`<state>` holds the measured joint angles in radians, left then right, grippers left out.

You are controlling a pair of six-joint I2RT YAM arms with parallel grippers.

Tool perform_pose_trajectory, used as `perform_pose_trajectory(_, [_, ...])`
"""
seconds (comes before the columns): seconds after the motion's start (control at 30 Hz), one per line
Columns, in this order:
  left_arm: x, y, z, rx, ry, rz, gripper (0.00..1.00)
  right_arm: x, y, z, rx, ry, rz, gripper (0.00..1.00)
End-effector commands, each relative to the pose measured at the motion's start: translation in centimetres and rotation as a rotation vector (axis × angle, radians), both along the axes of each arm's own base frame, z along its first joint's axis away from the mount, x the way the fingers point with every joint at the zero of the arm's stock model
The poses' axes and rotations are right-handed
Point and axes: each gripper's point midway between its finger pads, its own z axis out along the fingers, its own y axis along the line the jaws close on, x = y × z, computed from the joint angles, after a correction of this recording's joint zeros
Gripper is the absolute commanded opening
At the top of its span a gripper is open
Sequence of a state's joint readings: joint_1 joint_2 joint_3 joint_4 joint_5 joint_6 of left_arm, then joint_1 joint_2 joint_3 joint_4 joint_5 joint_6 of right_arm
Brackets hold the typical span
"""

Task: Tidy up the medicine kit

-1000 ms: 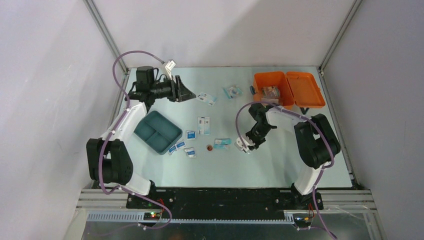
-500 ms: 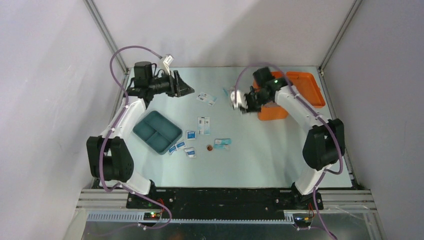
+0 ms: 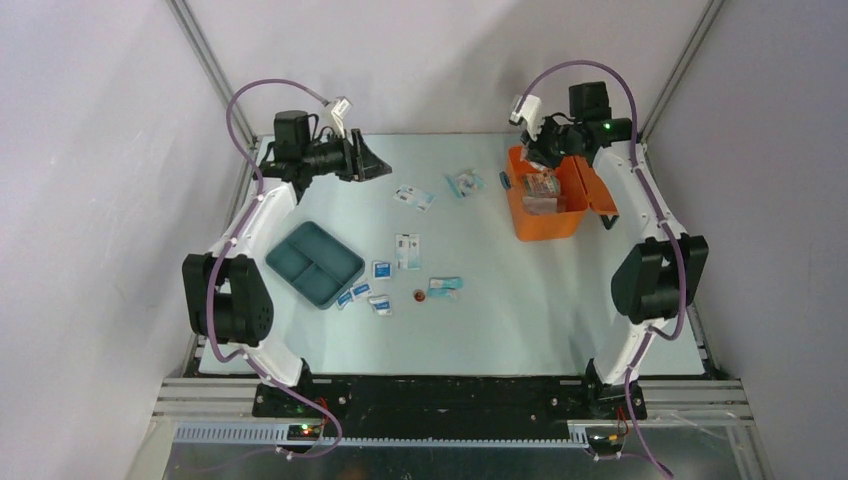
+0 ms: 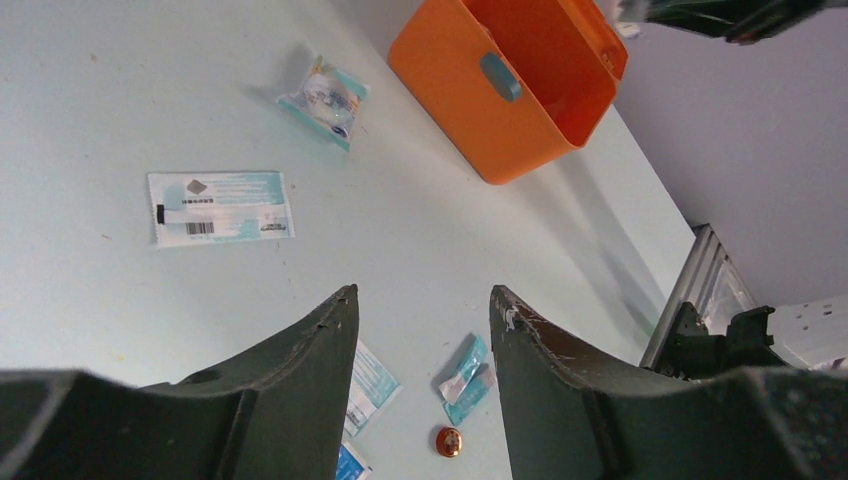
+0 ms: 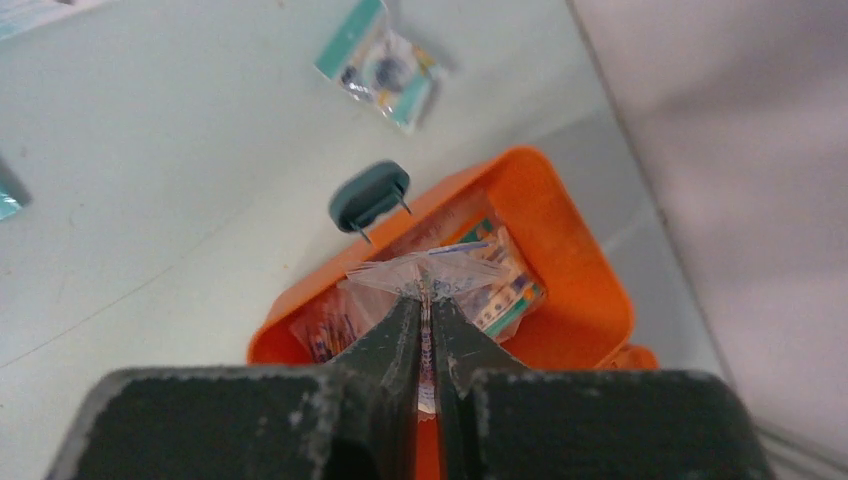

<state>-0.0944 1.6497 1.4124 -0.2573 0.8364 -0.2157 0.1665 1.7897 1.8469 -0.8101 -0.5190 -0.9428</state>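
Observation:
The medicine kit is an open orange box at the back right, with its lid raised on the right side. Its grey latch shows on the left wall. My right gripper hangs just above the box, shut on the edge of a clear plastic packet. More packets lie inside the box below it. My left gripper stands open above the back left of the table, holding nothing. In the left wrist view the kit lies far ahead of my left gripper.
A teal divided tray sits at the left. Loose sachets lie mid-table: a white-and-teal one, a clear one, several small blue ones, a teal pair. A small red disc lies beside them.
My right arm swung from mid-table up to the back over the orange box, and its jaws closed on the packet. The box sits where it was, with its lid more upright. The left arm barely moved.

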Motion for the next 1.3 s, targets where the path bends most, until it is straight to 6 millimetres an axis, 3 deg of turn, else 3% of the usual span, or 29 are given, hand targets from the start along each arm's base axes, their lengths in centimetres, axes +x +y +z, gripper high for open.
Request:
perform_pose_trajectory(0.0, [0.8, -0.1, 2.5, 0.020, -0.107, -0.005, 0.57, 2.8, -3.1, -0.7, 0.028, 0.022, -0.142, 0.09])
perform_pose_trajectory(0.23, [0.7, 0.0, 2.1, 0.028, -0.105, -0.005, 0.57, 2.1, -5.8, -6.6, -0.095, 0.143, -0.146, 0.11])
perform_pose_trajectory(0.37, [0.6, 0.0, 2.0, 0.031, -0.104, -0.001, 0.57, 1.4, -6.3, -9.4, -0.108, 0.214, -0.172, 0.11])
perform_pose_trajectory(0.53, [0.4, 0.2, 1.8, 0.041, -0.104, 0.007, 0.57, 3.0, -8.8, -11.2, -0.108, 0.217, -0.454, 0.09])
perform_pose_trajectory(0.63, [0.3, 0.3, 1.6, 0.048, -0.103, 0.009, 0.57, 2.5, -10.3, -12.7, -0.096, 0.241, -0.624, 0.12])
perform_pose_trajectory(0.8, [0.3, 0.4, 1.3, 0.049, -0.093, 0.016, 0.57, 1.6, -10.6, -14.2, -0.064, 0.290, -0.714, 0.18])
perform_pose_trajectory(0.97, [0.3, 0.4, 1.2, 0.048, -0.088, 0.017, 0.57, 1.6, -10.5, -14.7, -0.029, 0.317, -0.769, 0.22])
perform_pose_trajectory(1.03, [0.3, 0.4, 1.1, 0.047, -0.086, 0.017, 0.57, 1.9, -10.8, -14.5, -0.017, 0.304, -0.816, 0.32])
perform_pose_trajectory(1.07, [0.3, 0.4, 1.2, 0.048, -0.088, 0.017, 0.57, 2.1, -10.8, -14.2, -0.010, 0.297, -0.826, 0.43])
perform_pose_trajectory(1.13, [0.2, 0.4, 1.2, 0.049, -0.089, 0.020, 0.57, 2.7, -10.2, -12.5, 0.027, 0.274, -0.826, 0.57])
perform_pose_trajectory(1.23, [0.2, 0.5, 1.1, 0.052, -0.088, 0.024, 0.58, 3.0, -8.1, -10.1, 0.085, 0.269, -0.775, 0.64])
perform_pose_trajectory(1.27, [0.2, 0.5, 1.1, 0.053, -0.087, 0.025, 0.58, 3.7, -7.6, -8.3, 0.110, 0.240, -0.765, 0.64])
